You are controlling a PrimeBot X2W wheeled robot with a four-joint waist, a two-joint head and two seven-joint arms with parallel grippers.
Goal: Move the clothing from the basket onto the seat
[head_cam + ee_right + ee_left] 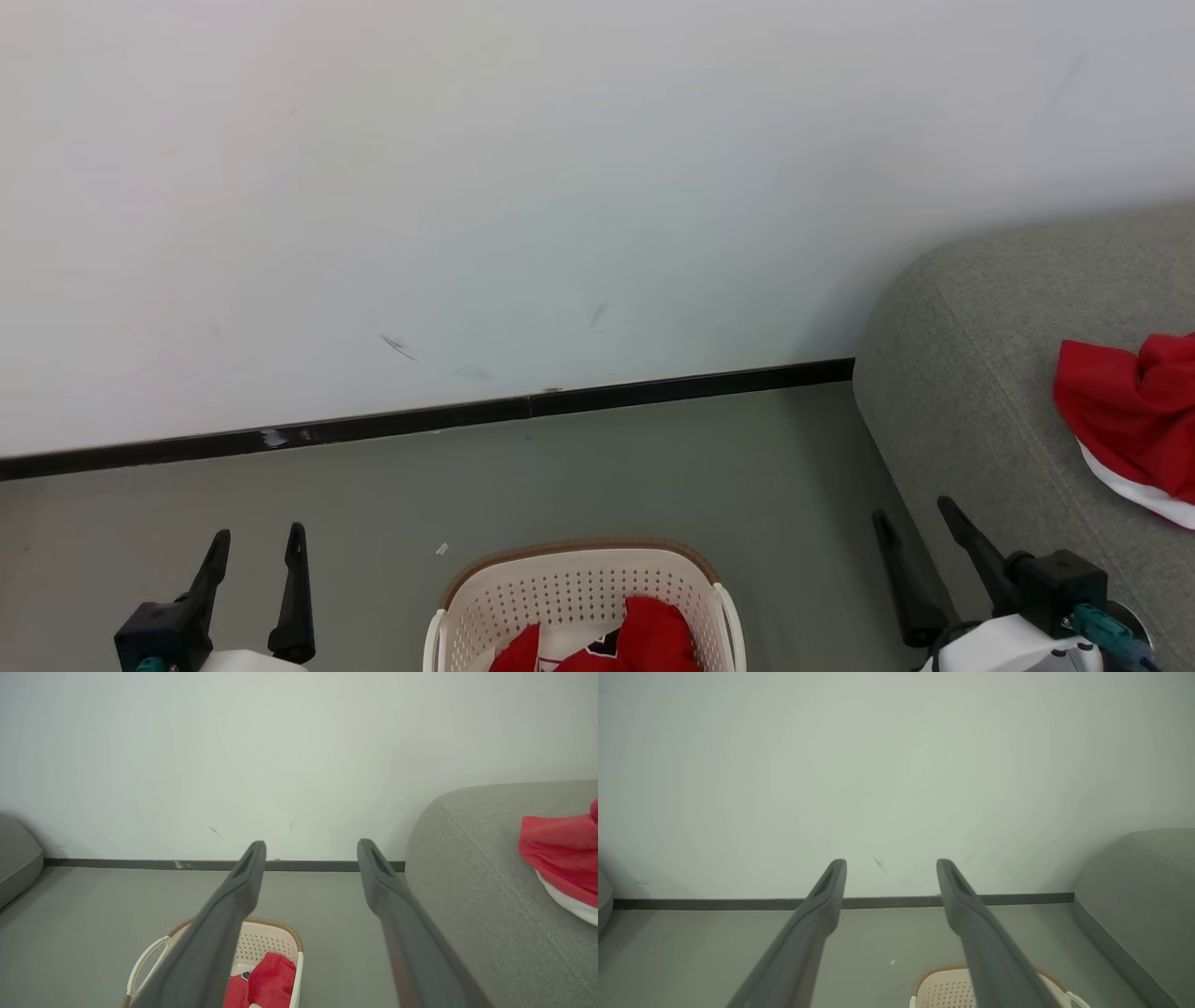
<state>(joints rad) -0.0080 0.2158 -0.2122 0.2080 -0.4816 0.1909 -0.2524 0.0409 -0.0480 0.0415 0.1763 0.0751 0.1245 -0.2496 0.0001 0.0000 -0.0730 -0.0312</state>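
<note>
At the lower left of the head view, the left gripper (pixel 260 532) is hovering over the floor (pixel 653 467), its jaws standing well apart and gripping nothing. At the lower right, the right gripper (pixel 912 509) is hanging by the front edge of the seat (pixel 971 392), jaws likewise spread and empty. Between them the basket (pixel 579 583) is sitting at the bottom edge, its near half cut off. Red clothing (pixel 653 635) is lying inside, partly out of frame. A second red garment (pixel 1125 411) is resting on the seat, cropped by the right edge. Open floor is stretching from the basket's rim to the dark baseboard (pixel 467 415).
</note>
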